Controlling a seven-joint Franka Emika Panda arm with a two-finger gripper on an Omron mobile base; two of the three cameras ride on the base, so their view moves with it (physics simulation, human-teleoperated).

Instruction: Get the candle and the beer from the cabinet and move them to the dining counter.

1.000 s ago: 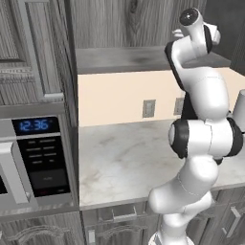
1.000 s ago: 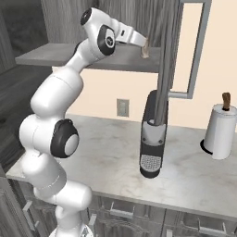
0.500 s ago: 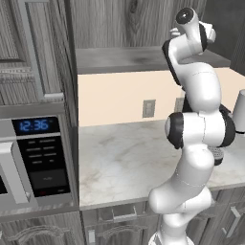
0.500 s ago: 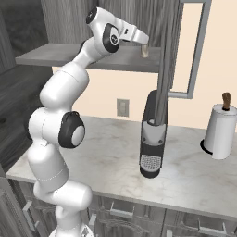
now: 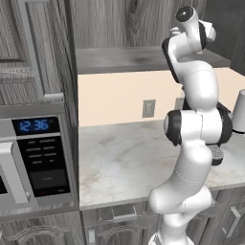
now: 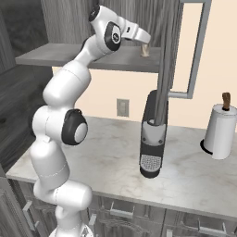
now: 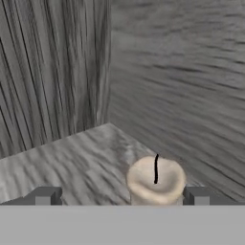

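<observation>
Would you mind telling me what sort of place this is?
A rendered home kitchen: a microwave stands beside a marble counter, with a paper-towel roll and an open wall cabinet above.

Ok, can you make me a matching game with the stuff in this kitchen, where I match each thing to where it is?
Things:
1. candle
2. paper-towel roll
3. microwave
4. wall socket

Places:
A. on the cream wall above the counter
B. standing on the marble counter, far right in the right base view
C. on the cabinet shelf, between the open end effector fingertips
D. far left in the left base view, its clock glowing blue

Pairs: 1-C, 2-B, 3-D, 4-A
</observation>
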